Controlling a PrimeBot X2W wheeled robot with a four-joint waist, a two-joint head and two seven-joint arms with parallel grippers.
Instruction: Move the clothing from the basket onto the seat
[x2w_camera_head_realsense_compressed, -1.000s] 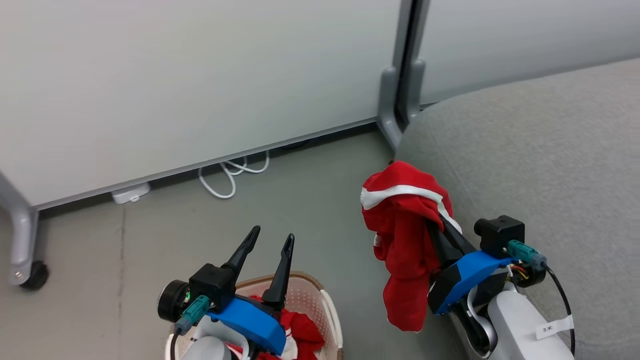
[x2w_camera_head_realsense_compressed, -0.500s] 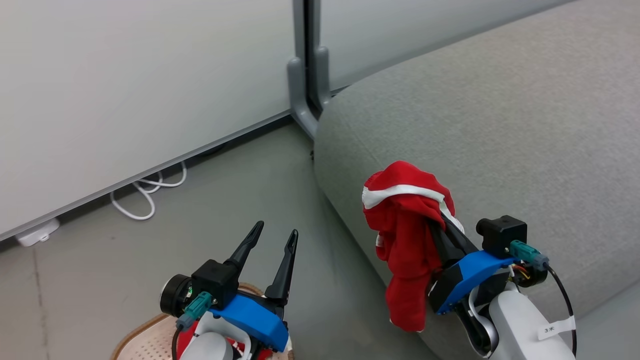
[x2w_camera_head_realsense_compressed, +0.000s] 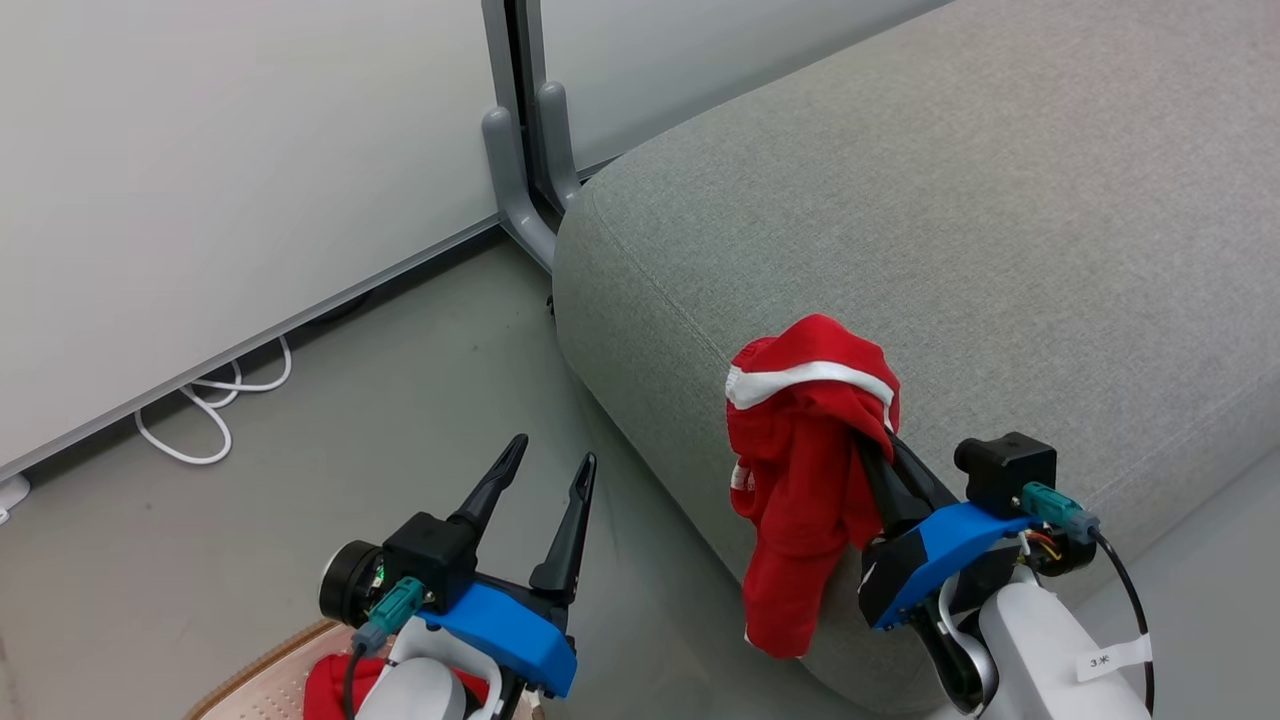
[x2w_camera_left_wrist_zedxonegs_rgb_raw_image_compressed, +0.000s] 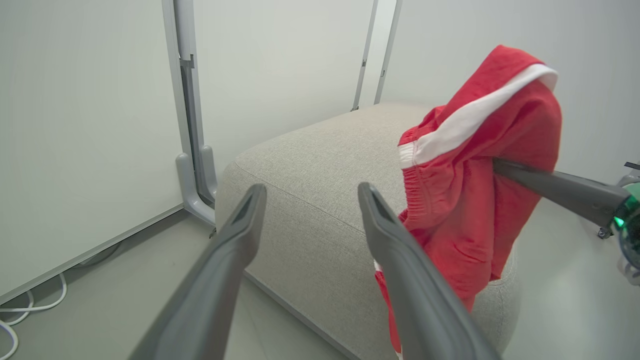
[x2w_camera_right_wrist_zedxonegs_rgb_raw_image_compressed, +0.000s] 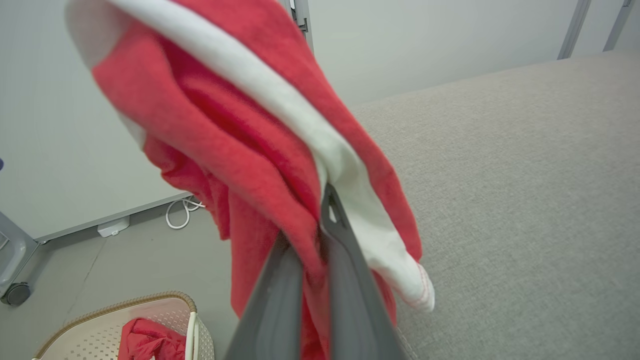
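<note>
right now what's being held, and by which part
The right gripper is shut on a red garment, pinching a bunched fold beside its white stripe. The left gripper is open, empty.

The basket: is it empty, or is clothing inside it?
Not empty: one red garment lies inside the basket, as the right wrist view shows.

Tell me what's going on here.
The right gripper is shut on one red garment, holding it in the air by the grey seat, not yet laid down. The left gripper is open and holds nothing. A second red garment lies in the basket on the floor.
</note>
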